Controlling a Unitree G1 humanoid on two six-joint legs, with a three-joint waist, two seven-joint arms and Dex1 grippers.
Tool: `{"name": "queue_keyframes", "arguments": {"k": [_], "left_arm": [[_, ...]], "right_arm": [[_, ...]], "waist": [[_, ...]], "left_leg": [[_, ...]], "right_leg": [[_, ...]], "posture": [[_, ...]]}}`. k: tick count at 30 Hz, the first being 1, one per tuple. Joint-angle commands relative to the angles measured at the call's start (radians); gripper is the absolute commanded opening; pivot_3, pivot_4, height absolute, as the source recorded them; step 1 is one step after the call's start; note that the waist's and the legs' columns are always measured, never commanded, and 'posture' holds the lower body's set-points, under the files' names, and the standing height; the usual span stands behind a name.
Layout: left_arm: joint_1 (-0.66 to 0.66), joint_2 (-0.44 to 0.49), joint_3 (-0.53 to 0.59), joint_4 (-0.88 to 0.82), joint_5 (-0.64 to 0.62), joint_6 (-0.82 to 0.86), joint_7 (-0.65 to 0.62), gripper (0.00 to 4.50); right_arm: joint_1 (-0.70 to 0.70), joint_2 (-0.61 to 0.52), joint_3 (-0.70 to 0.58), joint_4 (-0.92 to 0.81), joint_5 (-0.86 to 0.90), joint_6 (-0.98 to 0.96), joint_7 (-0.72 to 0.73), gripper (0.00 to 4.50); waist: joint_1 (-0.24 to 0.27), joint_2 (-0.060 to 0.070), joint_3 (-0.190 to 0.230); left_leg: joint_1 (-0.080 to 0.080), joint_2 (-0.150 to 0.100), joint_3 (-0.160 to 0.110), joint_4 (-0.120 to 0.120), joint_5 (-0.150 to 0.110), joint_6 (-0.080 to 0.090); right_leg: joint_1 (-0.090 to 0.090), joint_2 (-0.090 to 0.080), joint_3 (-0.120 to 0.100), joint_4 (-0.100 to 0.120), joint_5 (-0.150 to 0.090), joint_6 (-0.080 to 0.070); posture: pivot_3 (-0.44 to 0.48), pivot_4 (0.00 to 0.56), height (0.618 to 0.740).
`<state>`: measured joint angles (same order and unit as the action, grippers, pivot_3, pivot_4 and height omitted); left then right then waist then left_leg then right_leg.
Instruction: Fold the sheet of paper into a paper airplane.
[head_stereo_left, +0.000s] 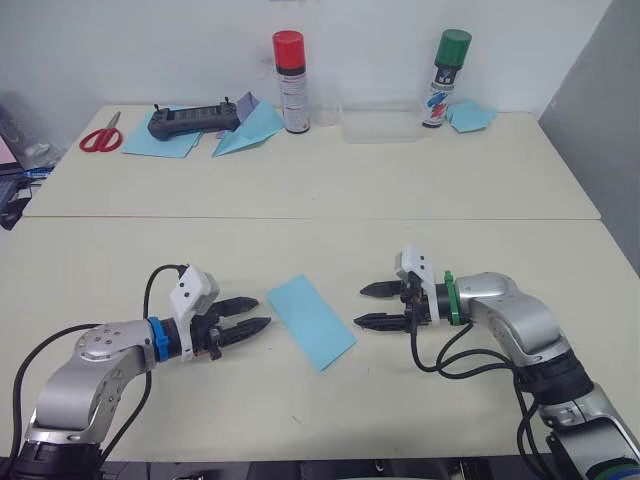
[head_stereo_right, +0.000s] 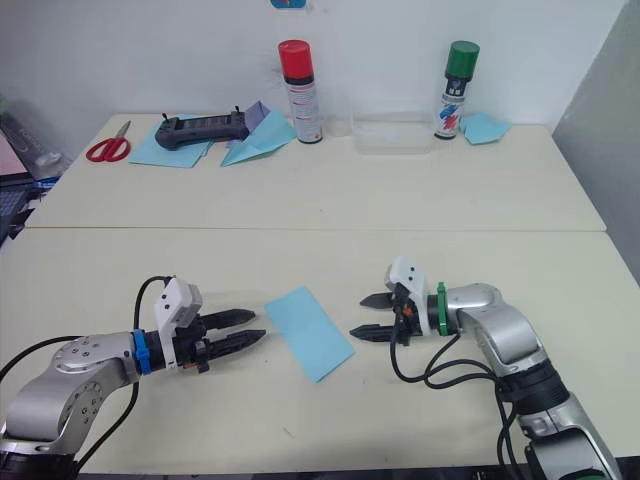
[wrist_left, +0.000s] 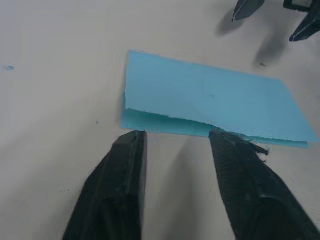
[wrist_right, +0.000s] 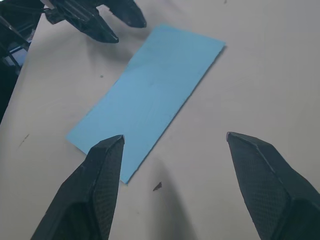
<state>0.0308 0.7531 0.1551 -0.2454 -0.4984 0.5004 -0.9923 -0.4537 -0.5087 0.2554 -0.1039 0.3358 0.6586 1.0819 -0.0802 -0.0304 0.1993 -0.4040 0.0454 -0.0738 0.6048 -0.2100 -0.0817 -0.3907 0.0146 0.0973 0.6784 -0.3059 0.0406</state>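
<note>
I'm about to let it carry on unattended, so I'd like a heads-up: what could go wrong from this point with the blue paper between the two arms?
The sheet of paper lies flat, folded once, on the table; thin layers may slide instead of lifting. The left pincer and right pincer, both open, face each other closely across it and might collide. In the left wrist view the layers' edges look uneven, so later folds may come out skewed.

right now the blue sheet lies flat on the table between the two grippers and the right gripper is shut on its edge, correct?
Not quite. The right gripper is open and apart from the sheet of paper, as the right wrist view shows. The sheet does lie on the table between it and the left gripper.
</note>
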Motion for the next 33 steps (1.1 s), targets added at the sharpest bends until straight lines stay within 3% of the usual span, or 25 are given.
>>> {"name": "queue_keyframes", "arguments": {"k": [1,4,19,33], "left_arm": [[0.007,0.003,-0.007,-0.016,0.019,-0.045,-0.006,1.01],[0.003,-0.010,-0.020,-0.006,0.023,-0.053,-0.002,0.04],[-0.081,-0.084,-0.135,0.040,0.086,-0.069,0.035,0.01],[-0.176,-0.114,-0.183,0.085,0.112,-0.075,0.036,0.01]], "right_arm": [[-0.002,-0.012,-0.012,-0.016,0.003,-0.019,-0.007,3.39],[-0.001,-0.012,-0.010,-0.018,0.004,-0.016,-0.013,3.39],[0.015,-0.023,-0.010,-0.046,0.017,0.013,-0.043,3.39],[0.043,-0.044,0.043,-0.140,0.094,0.224,-0.061,3.39]], "waist": [[0.000,0.000,0.000],[0.000,0.000,0.000],[0.002,0.000,0.000],[0.010,0.000,0.000]], "left_leg": [[0.000,0.000,0.000,0.000,0.000,0.000],[0.000,0.000,0.000,0.000,0.000,0.000],[0.000,0.000,0.000,0.001,0.000,0.000],[0.000,-0.001,-0.001,0.003,0.000,0.000]], "right_leg": [[0.000,0.000,0.000,0.000,0.000,0.000],[0.000,0.000,0.000,0.000,0.000,0.000],[0.001,0.000,0.000,0.001,0.000,0.000],[0.001,0.001,-0.001,0.002,0.000,0.000]], "posture": [[0.000,0.150,0.740],[0.000,0.150,0.740],[0.000,0.150,0.740],[0.000,0.150,0.740]]}}
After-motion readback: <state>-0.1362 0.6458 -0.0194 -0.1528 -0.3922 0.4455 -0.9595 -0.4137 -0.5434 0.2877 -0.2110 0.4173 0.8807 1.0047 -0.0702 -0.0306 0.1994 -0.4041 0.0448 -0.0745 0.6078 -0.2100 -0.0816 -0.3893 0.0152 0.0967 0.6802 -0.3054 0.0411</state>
